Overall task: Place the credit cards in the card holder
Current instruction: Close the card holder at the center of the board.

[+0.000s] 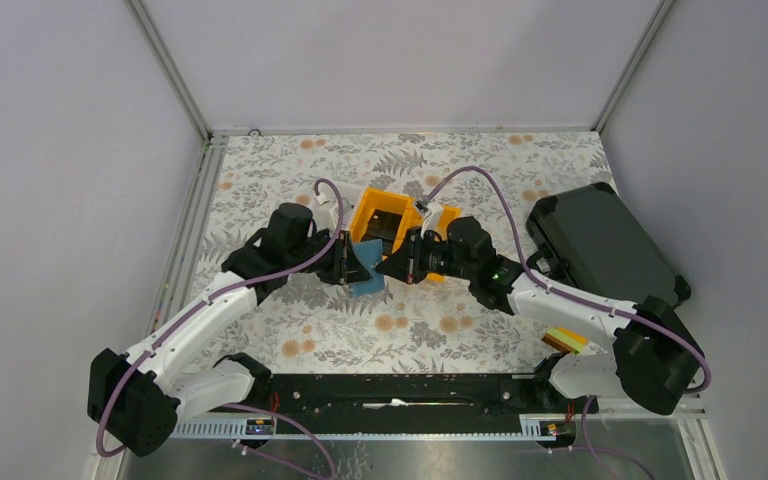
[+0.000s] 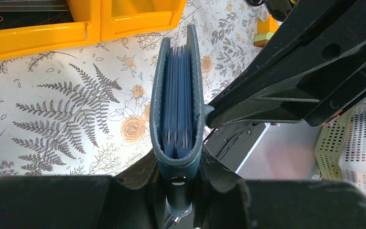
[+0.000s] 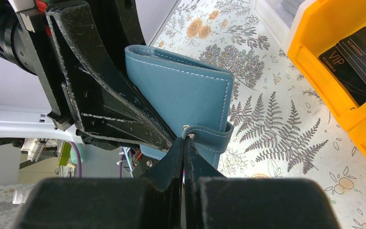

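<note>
Left pincer (image 2: 178, 174) clamps teal card holder (image 2: 177, 105), folded nearly shut.

Floral table (image 1: 440, 330): orange bins (image 1: 364, 212), black hard case (image 1: 600, 245).

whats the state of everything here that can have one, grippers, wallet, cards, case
card holder: folded shut, on edge, gripped from both sides
side tab: pinched at its end
left gripper: shut on card holder
right gripper: shut on side tab
credit cards: dark, lying flat in orange bin, not in the holder
black hard case: lid closed
</note>
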Robot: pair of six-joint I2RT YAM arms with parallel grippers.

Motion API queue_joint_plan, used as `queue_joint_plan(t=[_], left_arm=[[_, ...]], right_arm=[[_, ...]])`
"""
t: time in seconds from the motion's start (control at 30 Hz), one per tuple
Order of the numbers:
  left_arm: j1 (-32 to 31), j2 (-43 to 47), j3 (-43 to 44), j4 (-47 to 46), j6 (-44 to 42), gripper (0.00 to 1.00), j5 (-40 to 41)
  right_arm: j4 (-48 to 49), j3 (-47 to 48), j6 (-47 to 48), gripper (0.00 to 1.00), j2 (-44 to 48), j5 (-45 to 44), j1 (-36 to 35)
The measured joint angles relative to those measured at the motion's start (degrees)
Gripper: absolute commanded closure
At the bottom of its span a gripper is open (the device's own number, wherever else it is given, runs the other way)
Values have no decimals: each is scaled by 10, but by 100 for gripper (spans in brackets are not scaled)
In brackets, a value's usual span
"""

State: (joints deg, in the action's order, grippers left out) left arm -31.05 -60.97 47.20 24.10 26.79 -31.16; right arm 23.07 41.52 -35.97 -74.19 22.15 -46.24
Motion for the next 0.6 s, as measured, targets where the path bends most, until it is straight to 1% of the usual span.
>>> queue_joint_plan(t=[0.3, 0.6], left_arm=[[0, -3, 0, 3, 0, 100, 10], [0, -3, 0, 31, -5, 100, 31]], right_arm=[[3, 7, -3, 100, -17, 4, 0], [17, 17, -10, 100, -56, 27, 0]])
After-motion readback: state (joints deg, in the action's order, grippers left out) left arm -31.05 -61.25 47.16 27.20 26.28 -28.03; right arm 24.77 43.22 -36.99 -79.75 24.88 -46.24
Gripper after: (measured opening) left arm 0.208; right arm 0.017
